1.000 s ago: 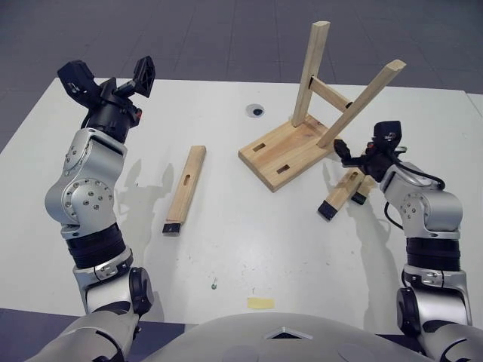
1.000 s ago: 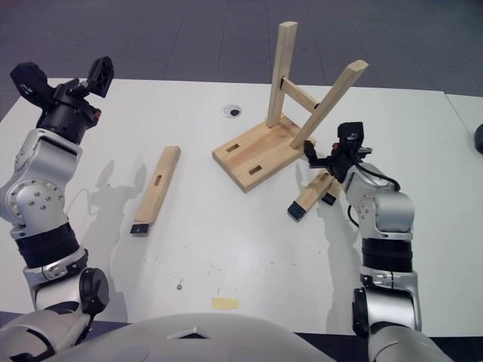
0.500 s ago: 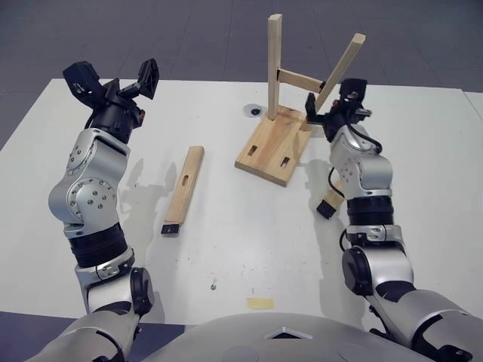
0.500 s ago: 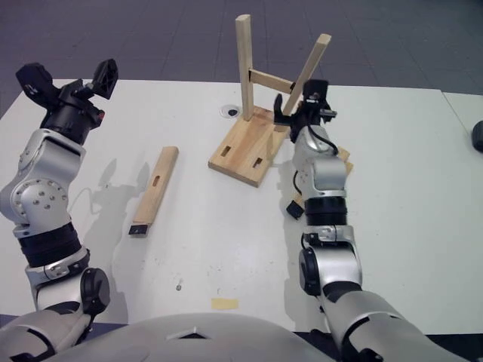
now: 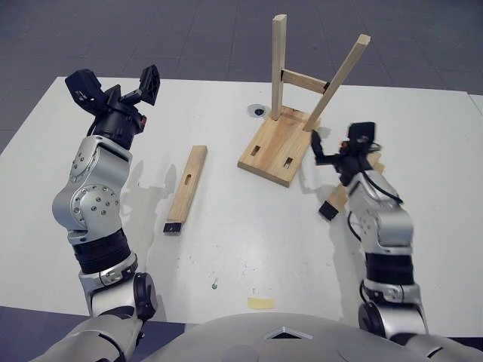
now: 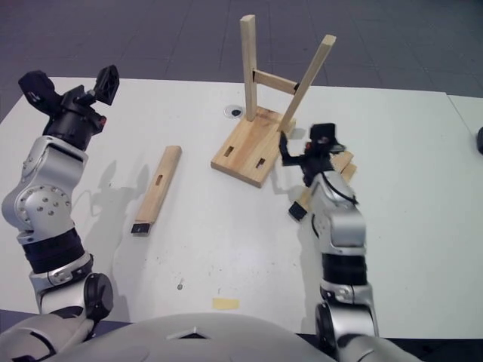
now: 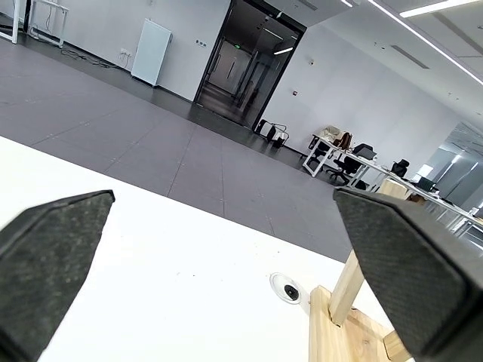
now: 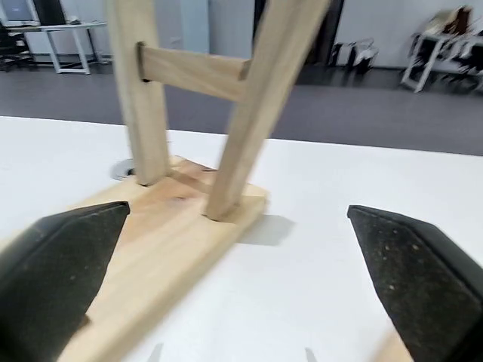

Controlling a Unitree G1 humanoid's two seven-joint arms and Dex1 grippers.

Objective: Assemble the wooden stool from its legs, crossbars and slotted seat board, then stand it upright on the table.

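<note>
Left eye view: a pale wooden slotted seat board (image 5: 275, 147) lies flat on the white table (image 5: 241, 256), right of centre toward the far side. Two square wooden legs (image 5: 278, 68) stand up from it, joined by a short crossbar (image 5: 304, 80). Two slots on its near side are unfilled. A loose wooden leg (image 5: 186, 188) with a slot and a black foot cap lies flat to the left, apart from the board. Further loose sticks (image 5: 336, 200), one black-capped, lie to the right of the board. The right gripper (image 5: 337, 143) hovers above them, just beside the board's right edge, its fingers spread and empty. The left gripper (image 5: 113, 84) is raised at the far left, well apart from every part, and it too is spread wide with nothing in it.

Right eye view: the right gripper sits near the foot of the slanting leg and looks clear of it.

Left wrist view: the black pads (image 7: 45, 256) frame bare table, a round grommet (image 7: 289, 289) and, at the lower right, a corner of the seat board.

Right wrist view: the board and both standing legs lie straight ahead of the parted pads (image 8: 53, 264), near but not yet between them.

The wood looks stiff and light. The half-built frame is probably top-heavy with loose joints, so it is best held low on a leg or by the board's edge. The loose leg is best taken mid-length, away from its slot.
</note>
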